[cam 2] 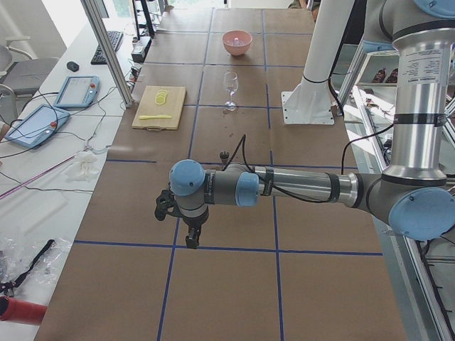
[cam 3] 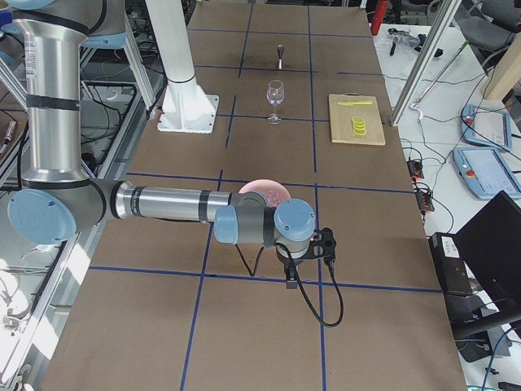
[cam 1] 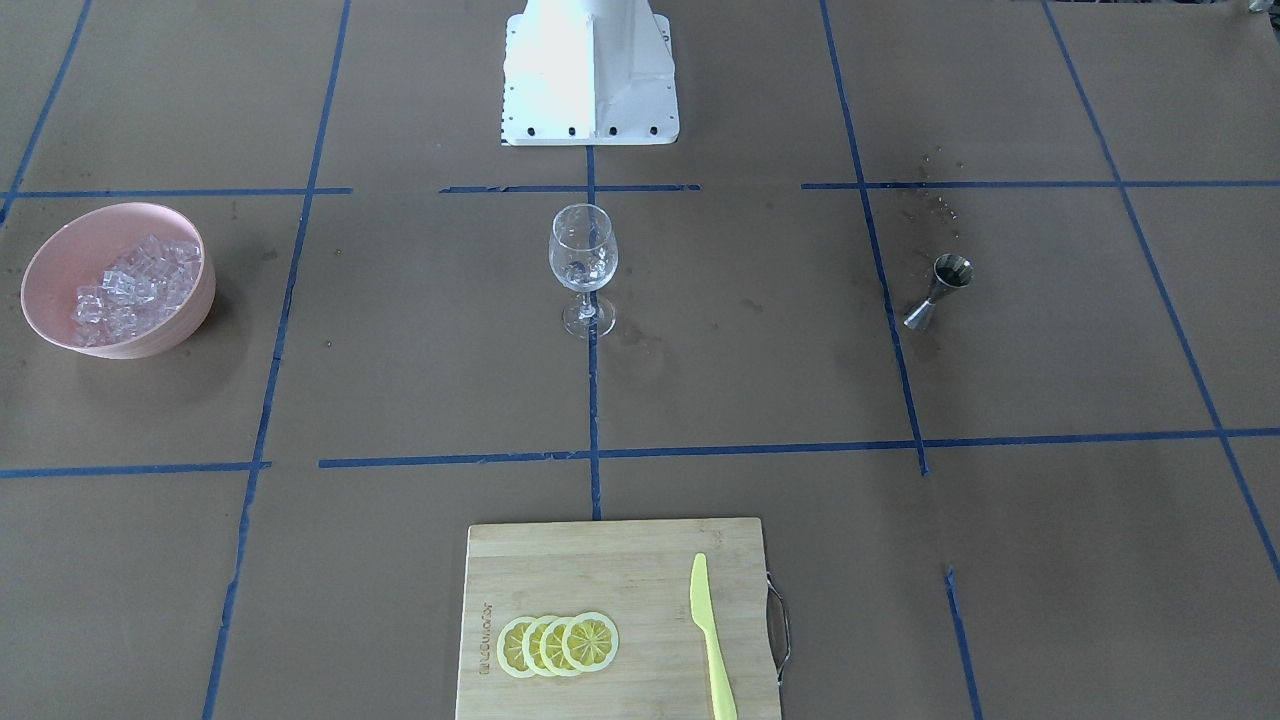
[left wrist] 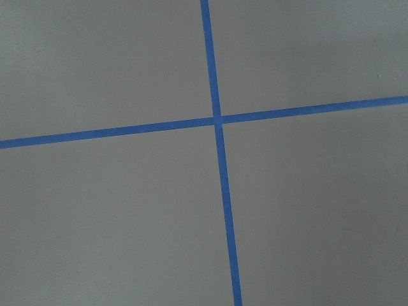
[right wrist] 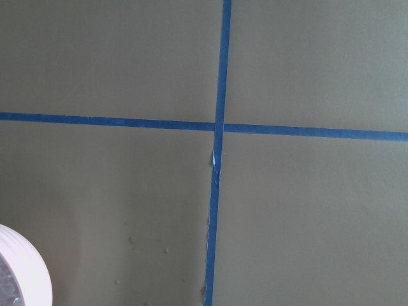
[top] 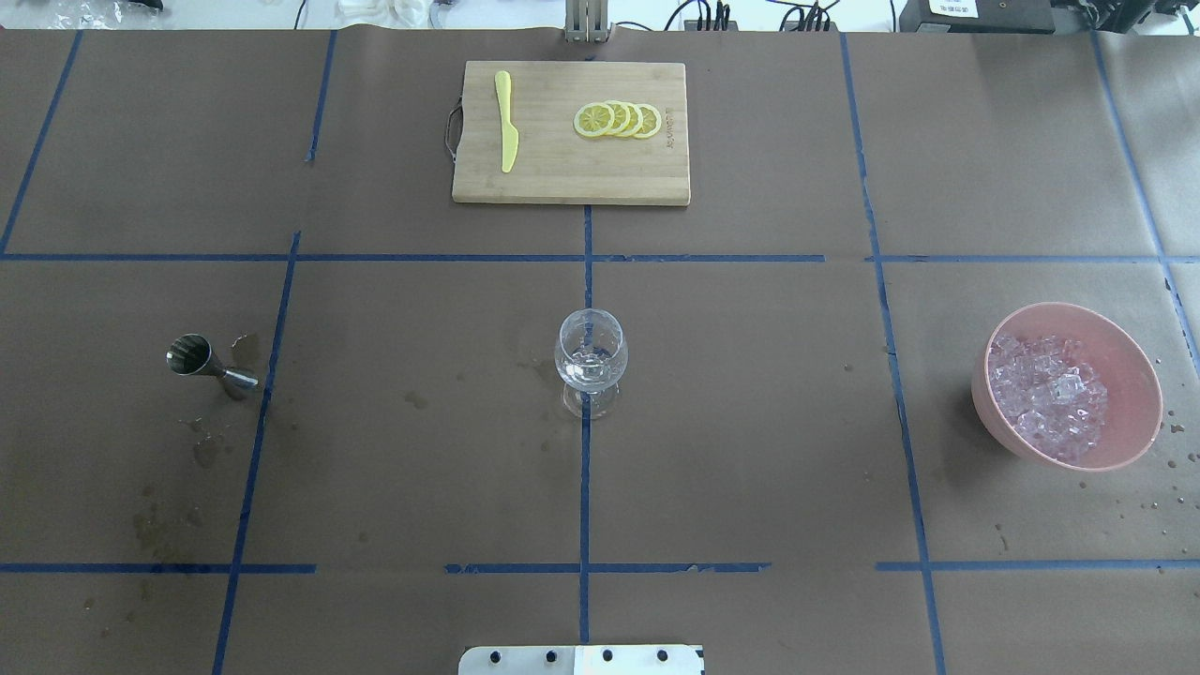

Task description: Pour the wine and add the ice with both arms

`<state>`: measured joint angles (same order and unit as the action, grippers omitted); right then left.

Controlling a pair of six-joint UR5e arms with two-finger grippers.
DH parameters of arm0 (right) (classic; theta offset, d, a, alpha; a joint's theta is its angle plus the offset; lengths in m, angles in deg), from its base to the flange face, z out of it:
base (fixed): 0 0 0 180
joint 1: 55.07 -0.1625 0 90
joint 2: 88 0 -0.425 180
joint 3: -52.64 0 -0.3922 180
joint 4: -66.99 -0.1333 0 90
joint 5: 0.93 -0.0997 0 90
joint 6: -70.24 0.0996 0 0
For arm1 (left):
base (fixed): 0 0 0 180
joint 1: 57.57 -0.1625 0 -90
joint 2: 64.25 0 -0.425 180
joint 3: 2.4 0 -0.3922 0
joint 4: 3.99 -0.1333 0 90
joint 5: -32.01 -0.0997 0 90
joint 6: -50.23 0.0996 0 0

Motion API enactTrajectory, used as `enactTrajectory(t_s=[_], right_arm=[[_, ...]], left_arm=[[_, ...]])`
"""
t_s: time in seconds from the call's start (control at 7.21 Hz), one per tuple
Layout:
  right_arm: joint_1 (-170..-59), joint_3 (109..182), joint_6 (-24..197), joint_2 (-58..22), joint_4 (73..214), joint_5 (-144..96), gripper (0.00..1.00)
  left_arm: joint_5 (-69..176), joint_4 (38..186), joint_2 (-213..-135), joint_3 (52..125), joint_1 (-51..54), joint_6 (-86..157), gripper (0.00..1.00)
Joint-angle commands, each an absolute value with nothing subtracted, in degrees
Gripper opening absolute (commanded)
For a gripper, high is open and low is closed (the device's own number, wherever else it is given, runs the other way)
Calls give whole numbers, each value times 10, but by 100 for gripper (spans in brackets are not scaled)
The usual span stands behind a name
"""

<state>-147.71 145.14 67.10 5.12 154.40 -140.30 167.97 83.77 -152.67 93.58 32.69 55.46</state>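
Note:
A clear stemmed wine glass [cam 1: 583, 262] [top: 591, 359] stands upright at the table's middle; something clear glints in its bowl. The ice [cam 1: 135, 285] [top: 1045, 394] is heaped in a pink bowl [cam 1: 60, 255] [top: 1139, 380] on the robot's right. A steel jigger [cam 1: 940, 290] [top: 211, 366] stands on the robot's left. Wine is out of view. My left gripper [cam 2: 192, 240] points down over bare paper at the table's left end, and my right gripper [cam 3: 291, 281] points down just beyond the bowl [cam 3: 264, 191]. I cannot tell whether either is open or shut. The left wrist view shows only tape lines.
A bamboo cutting board [cam 1: 560, 570] [top: 553, 178] at the far side carries lemon slices [cam 1: 558, 643] and a yellow knife [cam 1: 712, 640]. The white pedestal [cam 1: 590, 70] stands behind the glass. Damp stains [top: 202, 450] mark the paper near the jigger. The bowl's rim [right wrist: 25, 268] edges into the right wrist view.

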Motion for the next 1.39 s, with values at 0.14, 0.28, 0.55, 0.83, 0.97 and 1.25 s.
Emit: enactTrajectory(t_s=[0.14,0.28,0.55,0.83,0.97,1.25], right_arm=[[-1477,1459,673,52,1545,-1407,100],[-1477,1461,673,52,1546,-1407,100],[-1477,1469,672,52,1544,-1406,100],[-1477,1489,673,52,1544,-1402,100],[-1477,1508,673,52,1548,-1401,100],[-1477,1504,673,65,1544,-1402,100]], left_arm=[[1682,837,-1542,972,327,555,100],[1682,835,-1554,1013,327,547,100],[1679,837,-1561,1110,322,468,100],[1677,838,-1556,1184,271,355,100],[1666,840,-1544,1222,243,313,100],[1570,947,-1494,1288,121,125,100]])
